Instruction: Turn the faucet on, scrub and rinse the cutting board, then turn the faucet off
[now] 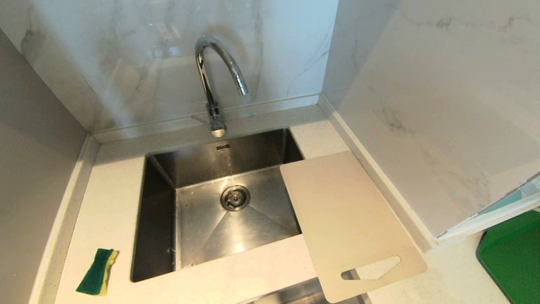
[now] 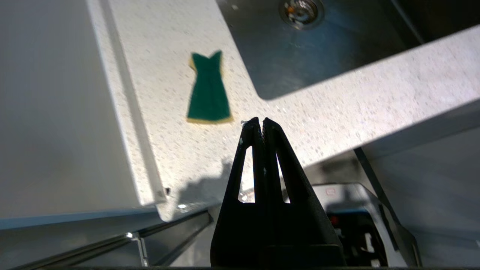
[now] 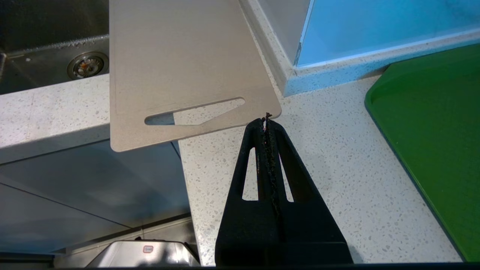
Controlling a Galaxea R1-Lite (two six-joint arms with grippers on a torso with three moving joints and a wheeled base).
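- Water is not seen at the faucet (image 1: 213,80); no stream falls from the curved spout into the sink (image 1: 160,219), so the first step, turning the tap on, is judged not yet done.
- The thin lever (image 1: 198,118) at the tap's base is seen pointing toward the robot's left, untouched.
- The cutting board (image 1: 346,219) is laid flat on the counter (image 1: 114,185) at the sink's right edge, one corner reaching over the basin and its slotted handle end overhanging the counter's front edge.
- The sponge (image 1: 98,271), green side up, is left on the counter to the left of the sink, well apart from the board.
- The left gripper (image 2: 261,120) is held above the counter's front strip, just short of the sponge in its wrist view; its fingers are pressed together and nothing is gripped.
- The right gripper (image 3: 267,119) is poised over the counter near the board's handle corner, between the board and the green mat (image 3: 435,131); its fingers are likewise closed and empty.
- Neither arm is caught in the head view.
- For the next move, a reach to the lever at the back of the sink is called for, probably by the left arm, with the closed fingertips used to nudge it.
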